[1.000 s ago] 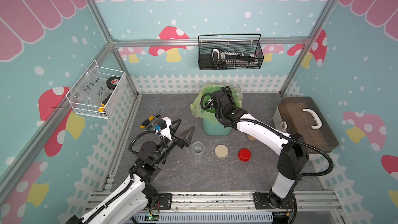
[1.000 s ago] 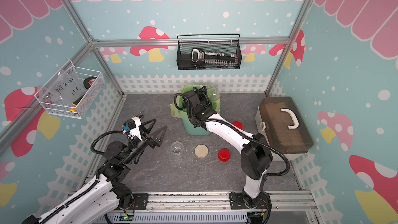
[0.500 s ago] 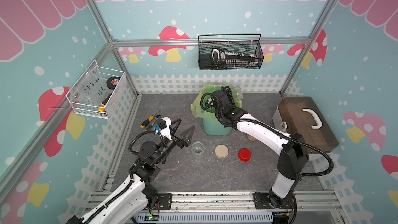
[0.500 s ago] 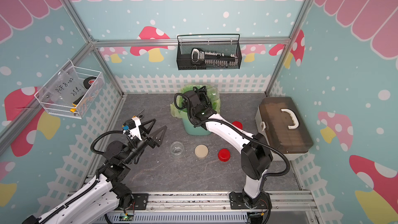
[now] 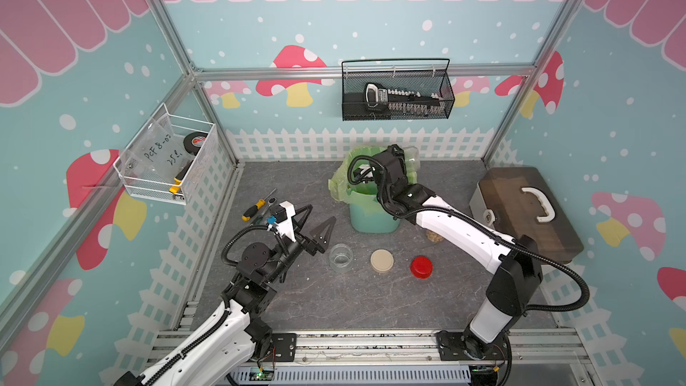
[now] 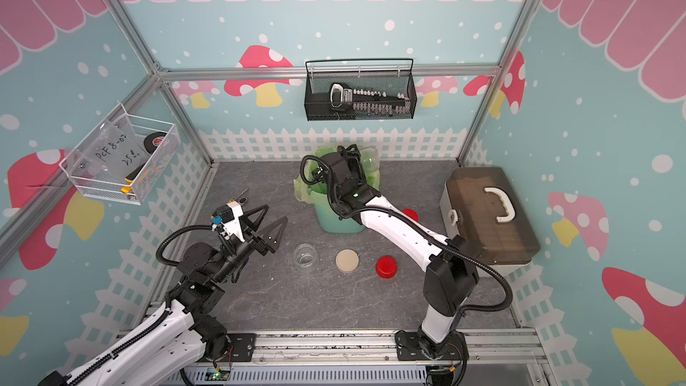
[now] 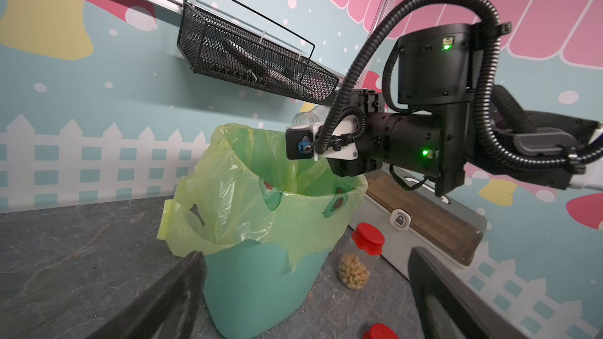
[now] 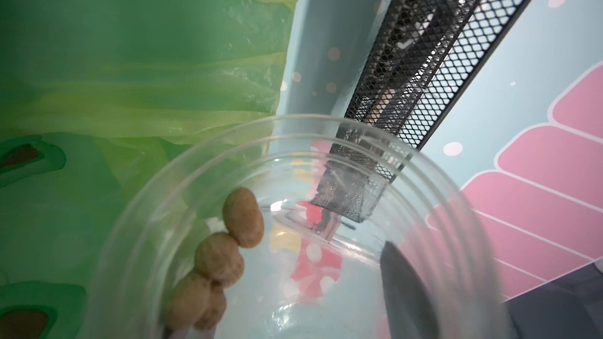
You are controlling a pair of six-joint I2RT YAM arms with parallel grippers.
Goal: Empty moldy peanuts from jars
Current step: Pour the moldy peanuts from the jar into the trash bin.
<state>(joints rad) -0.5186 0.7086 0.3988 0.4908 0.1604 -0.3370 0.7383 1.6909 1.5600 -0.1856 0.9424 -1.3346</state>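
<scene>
My right gripper (image 5: pixel 402 159) is shut on a clear lidless jar (image 8: pixel 293 223), held tipped over the teal bin (image 5: pixel 371 217) with its green bag (image 8: pixel 130 60). A few moldy peanuts (image 8: pixel 243 223) cling to the jar's inner wall. A second jar (image 5: pixel 341 257) stands empty and open on the table. Just left of it my left gripper (image 5: pixel 322 213) hovers open, holding nothing. A third jar (image 7: pixel 359 262) with a red lid holds peanuts (image 7: pixel 354 275) and stands between the bin and the toolbox, mostly hidden under my right arm in both top views.
A beige lid (image 5: pixel 382 261) and a red lid (image 5: pixel 421 266) lie right of the empty jar. A brown toolbox (image 5: pixel 519 209) sits at the right wall. A screwdriver (image 5: pixel 254 209) lies at the left. A black wire basket (image 5: pixel 397 94) hangs on the back wall.
</scene>
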